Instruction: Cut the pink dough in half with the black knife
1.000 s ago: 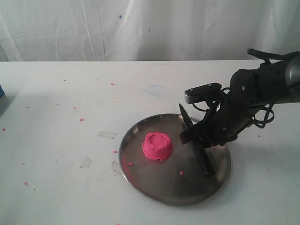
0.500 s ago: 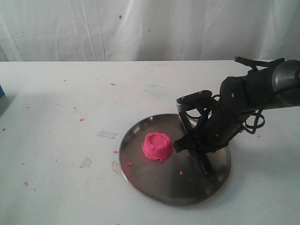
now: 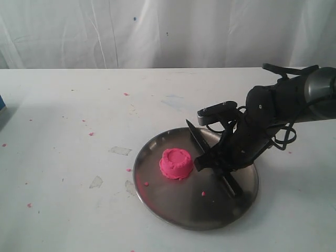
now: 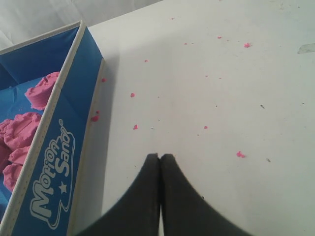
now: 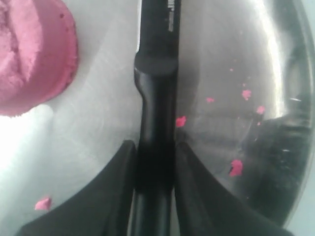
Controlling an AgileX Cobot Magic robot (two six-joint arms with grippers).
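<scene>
The pink dough (image 3: 176, 163) is a round, dimpled mound left of centre on the steel plate (image 3: 173, 207). The black knife (image 3: 195, 139) lies to its right, blade tip pointing to the plate's far rim, handle toward the near right. My right gripper (image 3: 211, 160) is shut on the handle. In the right wrist view both fingers press the handle of the knife (image 5: 157, 73), and the gripper (image 5: 155, 145) sits just behind the blade, with the dough (image 5: 29, 54) beside it. My left gripper (image 4: 160, 157) is shut and empty over the white table.
A blue Motion Sand box (image 4: 59, 147) holding pink mounds stands next to the left gripper. Tiny pink crumbs dot the table (image 3: 91, 134) and the plate (image 5: 98, 123). A white curtain hangs behind the table.
The right gripper moved left toward the dough and closed on the knife handle. The blade tip has swung left, nearer the dough.
</scene>
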